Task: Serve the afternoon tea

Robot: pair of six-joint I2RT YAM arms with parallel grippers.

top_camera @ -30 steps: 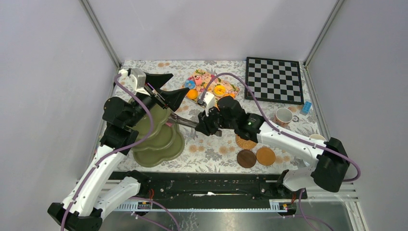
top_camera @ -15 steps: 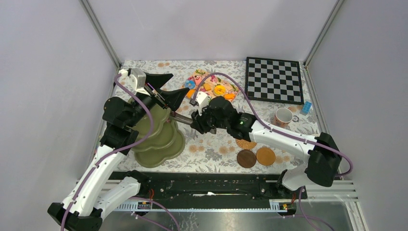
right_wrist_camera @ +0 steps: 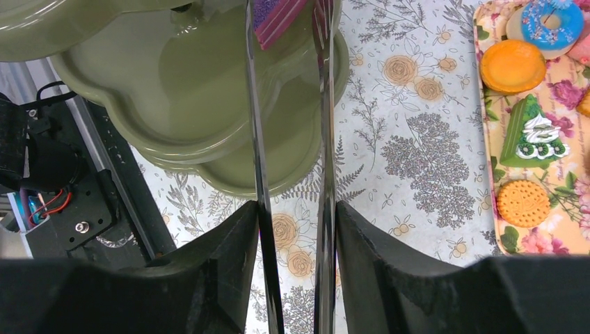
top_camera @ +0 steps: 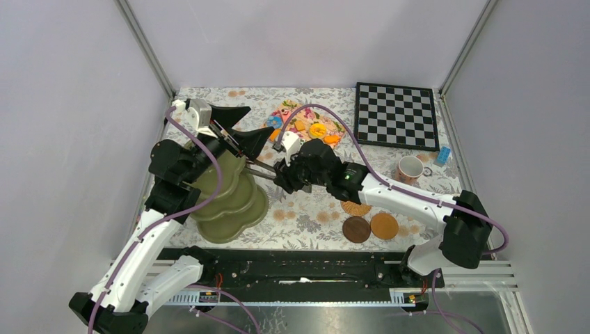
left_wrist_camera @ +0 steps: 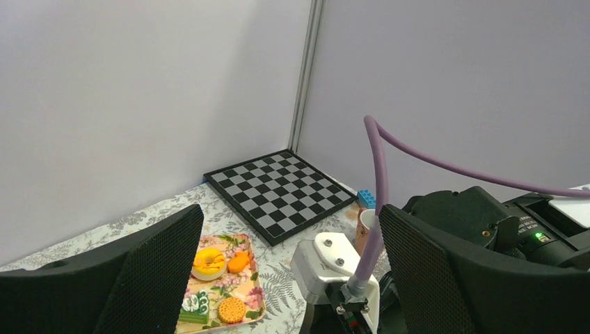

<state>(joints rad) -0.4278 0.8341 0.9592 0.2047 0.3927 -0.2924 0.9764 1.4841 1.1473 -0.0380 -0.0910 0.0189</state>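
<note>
Pink pastry (right_wrist_camera: 278,17) between tips of tongs (right_wrist_camera: 259,139), ahead of right pincer (right_wrist_camera: 296,216) tight around them.

No writing can be read with any certainty in these views. The one candidate is a small pale marking (left_wrist_camera: 521,224) on the black housing of the right arm (left_wrist_camera: 473,209), at the right of the left wrist view beside a green light (left_wrist_camera: 536,236) (possibly a line or two of print). It is too small and blurred to make out.
</note>
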